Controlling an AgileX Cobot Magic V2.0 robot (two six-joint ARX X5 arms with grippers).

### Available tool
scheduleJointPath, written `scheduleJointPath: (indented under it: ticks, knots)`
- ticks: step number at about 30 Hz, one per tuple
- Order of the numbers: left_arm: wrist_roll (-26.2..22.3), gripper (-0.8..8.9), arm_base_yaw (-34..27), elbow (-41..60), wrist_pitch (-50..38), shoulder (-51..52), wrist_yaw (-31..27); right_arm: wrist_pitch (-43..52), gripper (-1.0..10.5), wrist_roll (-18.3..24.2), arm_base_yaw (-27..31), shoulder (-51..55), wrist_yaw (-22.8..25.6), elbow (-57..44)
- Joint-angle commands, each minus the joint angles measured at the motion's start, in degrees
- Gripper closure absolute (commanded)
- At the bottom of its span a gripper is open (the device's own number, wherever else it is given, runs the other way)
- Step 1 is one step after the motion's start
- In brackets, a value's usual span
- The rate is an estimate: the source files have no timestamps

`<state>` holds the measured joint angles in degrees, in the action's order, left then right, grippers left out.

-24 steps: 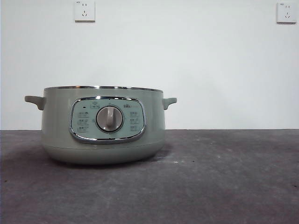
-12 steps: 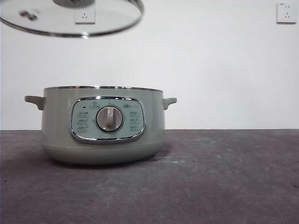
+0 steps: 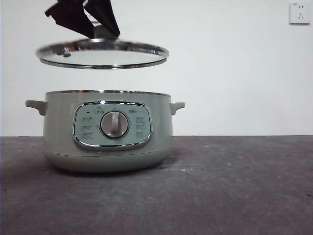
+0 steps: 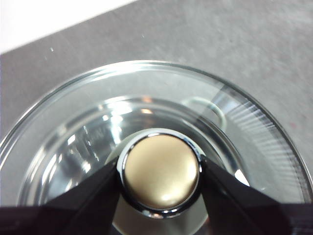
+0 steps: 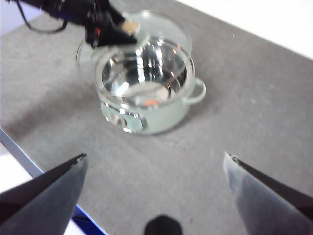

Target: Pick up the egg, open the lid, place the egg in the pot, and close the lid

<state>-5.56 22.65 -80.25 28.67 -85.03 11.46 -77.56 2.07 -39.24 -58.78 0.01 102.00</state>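
The sage-green pot [image 3: 107, 132] stands on the grey table with its top uncovered. A glass lid [image 3: 102, 55] with a chrome rim hangs level a short way above the pot's rim. My left gripper [image 3: 103, 33] comes down from above and is shut on the lid's knob [image 4: 160, 169], one black jaw on each side. In the right wrist view, the orange-brown egg [image 5: 152, 102] lies inside the pot [image 5: 161, 115], under the lid [image 5: 161, 29]. My right gripper [image 5: 155, 156] is open and empty, high above the table and well away from the pot.
A wall socket [image 3: 299, 13] sits high on the white wall behind. Bare grey table [image 3: 234, 186] stretches to the right of the pot and in front of it. The table's near edge [image 5: 29, 166] shows in the right wrist view.
The lid, absent one second ago, came in at the upper left, then moved right and down. It now hangs level over the pot, with the gripper in view.
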Motion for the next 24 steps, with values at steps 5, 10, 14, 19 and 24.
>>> scheduleJointPath:
  ticks: [5,10,14,19,24]
  knots:
    - [-0.7,8.22,0.0,-0.7,-3.7,-3.9,0.4,-1.4,4.8,-5.3,-0.1,9.1,3.8,-9.7]
    - [-0.7,8.22,0.0,-0.7,-4.3,-7.0,-1.0,-1.4,4.8,-8.4,-0.1,16.3,5.6,-13.7]
    - [-0.7,8.22,0.0,-0.7,-4.4,-7.9,-2.5,-1.4,4.8,-9.6,-0.1,19.1,6.0,-14.0]
    - [-0.7,8.22,0.0,-0.7,-4.6,-7.9,-2.5,-1.4,4.8,-9.6,-0.1,19.7,6.0,-14.2]
    - [-0.7,8.22,0.0,-0.7,-4.7,-7.9,-2.5,-1.4,4.8,-9.7,-0.1,19.7,6.0,-14.2]
